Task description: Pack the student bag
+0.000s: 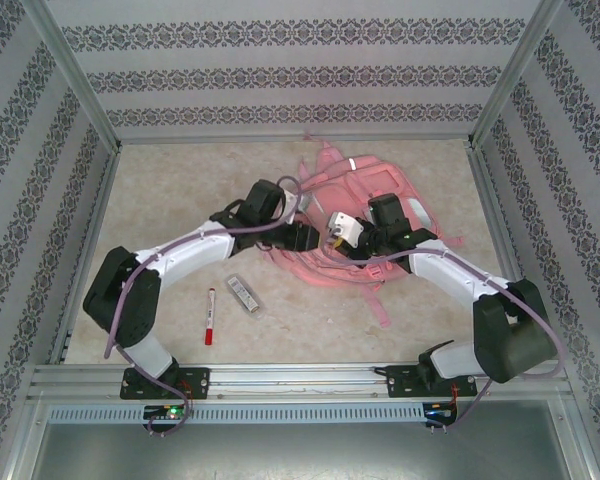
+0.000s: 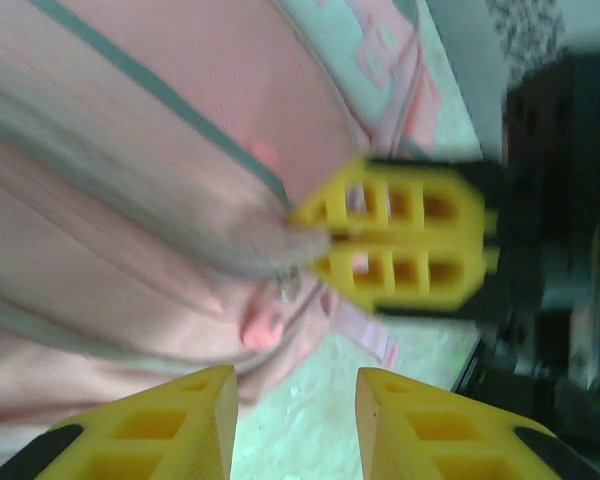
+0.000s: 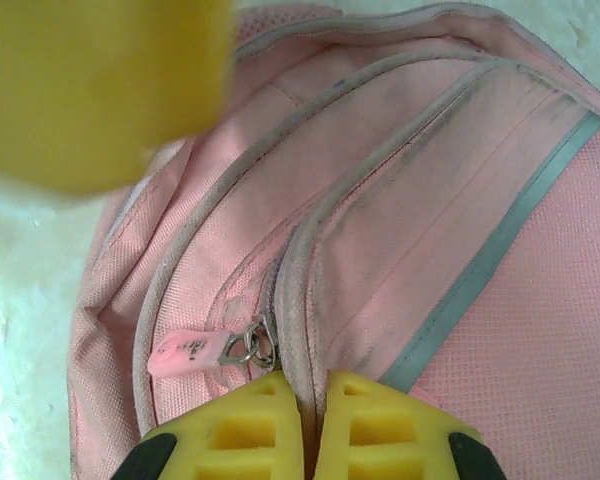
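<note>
Right gripper (image 3: 312, 385): fingers pressed together on a raised zipper seam of the student bag (image 1: 375, 180), just beside a pink zipper pull (image 3: 185, 352). Left gripper (image 2: 295, 385): fingers spread with nothing between them, at the bag's left edge and facing the right gripper. The bag lies flat at the far middle of the table (image 1: 180, 180); a red marker (image 1: 210, 315) and a small grey oblong item (image 1: 243, 293) lie apart from it, nearer and to the left.
</note>
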Robot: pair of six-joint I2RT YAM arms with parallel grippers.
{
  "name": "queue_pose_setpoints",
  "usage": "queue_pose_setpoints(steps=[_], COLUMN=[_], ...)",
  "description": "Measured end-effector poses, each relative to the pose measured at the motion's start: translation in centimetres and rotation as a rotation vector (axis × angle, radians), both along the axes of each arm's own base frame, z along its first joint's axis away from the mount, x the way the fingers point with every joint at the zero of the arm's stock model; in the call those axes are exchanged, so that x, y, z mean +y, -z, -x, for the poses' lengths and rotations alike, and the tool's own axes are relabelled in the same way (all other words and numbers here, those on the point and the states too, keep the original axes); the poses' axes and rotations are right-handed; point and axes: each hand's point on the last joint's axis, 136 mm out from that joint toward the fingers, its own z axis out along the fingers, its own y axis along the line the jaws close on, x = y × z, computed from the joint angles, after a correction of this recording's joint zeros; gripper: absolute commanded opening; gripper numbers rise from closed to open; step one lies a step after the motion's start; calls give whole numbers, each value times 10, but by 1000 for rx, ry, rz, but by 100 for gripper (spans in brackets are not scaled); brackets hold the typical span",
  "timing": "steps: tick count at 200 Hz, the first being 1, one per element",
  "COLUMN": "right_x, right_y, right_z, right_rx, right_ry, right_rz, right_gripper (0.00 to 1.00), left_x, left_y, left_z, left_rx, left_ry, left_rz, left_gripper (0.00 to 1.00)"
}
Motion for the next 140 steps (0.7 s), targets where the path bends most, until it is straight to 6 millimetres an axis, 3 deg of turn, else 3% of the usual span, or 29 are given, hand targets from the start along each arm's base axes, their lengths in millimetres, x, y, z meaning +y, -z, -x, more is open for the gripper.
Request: queue_pose_setpoints(steps=[27, 44, 86, 117, 140], right_x=[3, 7, 13, 14, 14], right_y=[-8, -9, -7, -8, -8], right_z=[-4, -5, -3, -3, -3], right_rx=[37, 62, 112, 124, 130], right_ry=[24, 26, 26, 35, 40], right_rz=[-92, -131, -178, -191, -195], right_gripper=[0, 0, 0, 0, 0], left_x=[-9, -15, -27, -20, -17], left_y=[26, 30, 17, 21, 25], left_z=[23, 26, 8, -15, -19], left_rx=[-74, -153, -391, -480, -509], left_ry=[76, 101, 78, 17, 14], left_rz=[-44, -63, -101, -199, -234], left_gripper=[40, 44, 44, 30, 26])
